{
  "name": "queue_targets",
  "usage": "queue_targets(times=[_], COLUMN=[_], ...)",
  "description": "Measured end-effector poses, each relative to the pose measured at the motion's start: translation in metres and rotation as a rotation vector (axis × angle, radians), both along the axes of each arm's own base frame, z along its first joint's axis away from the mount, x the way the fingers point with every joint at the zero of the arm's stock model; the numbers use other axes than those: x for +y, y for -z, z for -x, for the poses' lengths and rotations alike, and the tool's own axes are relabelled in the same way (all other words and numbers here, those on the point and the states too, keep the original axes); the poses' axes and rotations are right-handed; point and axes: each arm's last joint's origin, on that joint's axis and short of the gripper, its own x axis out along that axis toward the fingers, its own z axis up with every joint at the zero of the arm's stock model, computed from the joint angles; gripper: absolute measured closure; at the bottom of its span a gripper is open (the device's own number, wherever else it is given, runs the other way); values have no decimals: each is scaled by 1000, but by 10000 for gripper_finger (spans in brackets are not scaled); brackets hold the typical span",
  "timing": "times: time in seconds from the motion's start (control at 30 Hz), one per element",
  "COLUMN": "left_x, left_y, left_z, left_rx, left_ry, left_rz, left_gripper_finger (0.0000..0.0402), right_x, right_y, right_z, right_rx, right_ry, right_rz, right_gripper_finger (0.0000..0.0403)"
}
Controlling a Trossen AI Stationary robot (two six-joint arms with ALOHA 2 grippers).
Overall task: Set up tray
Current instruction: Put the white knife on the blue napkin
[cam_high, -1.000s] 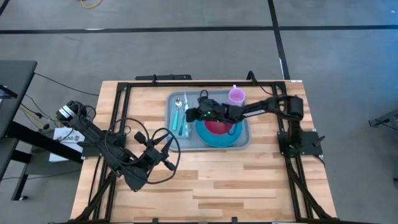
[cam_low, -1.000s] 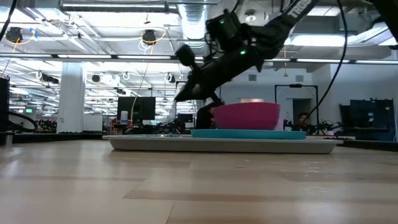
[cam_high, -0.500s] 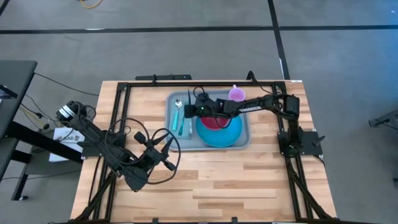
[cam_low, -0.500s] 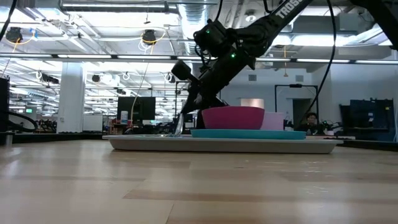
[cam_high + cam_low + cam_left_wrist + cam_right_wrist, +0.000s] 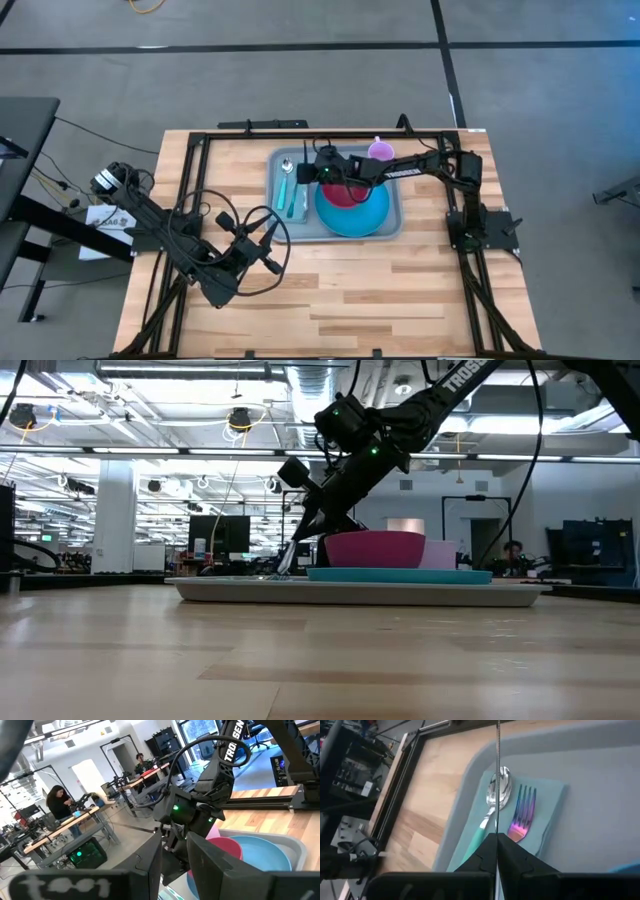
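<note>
Above: flat rounded plastic tray point(image 5: 393, 226), wooden table point(image 5: 350, 290).

White lettering, seemingly "TROSSEN" cut short, runs along the right arm point(image 5: 231, 750).

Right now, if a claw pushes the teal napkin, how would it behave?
Probably floppy: the napkin looks thin and folded, so it may bunch. The spoon and fork resting on it would likely shift too. The tray looks smooth, so sliding seems easy.
</note>
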Motion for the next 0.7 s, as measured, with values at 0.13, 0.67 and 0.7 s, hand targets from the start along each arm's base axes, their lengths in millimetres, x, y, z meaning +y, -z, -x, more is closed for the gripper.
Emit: queue_targets(times=[0.13,0.67,0.7], left_x=[0,-1,-1], left_y=[0,0,0], left_z=[0,0,0], left_rx=[0,-1,-1], left_ry=[0,2,2], left_rz=[0,1,1], left_gripper_finger=[319,319,319], right_x=[-3,-5,-5], right_y=[-3,-3,-3], right_z=[-2,-2,-1], right_rx=[-10,-23,-20], right_ry=[-46,-132,-136], right_rz=[70,34,38], right_gripper_finger=[395,331,329])
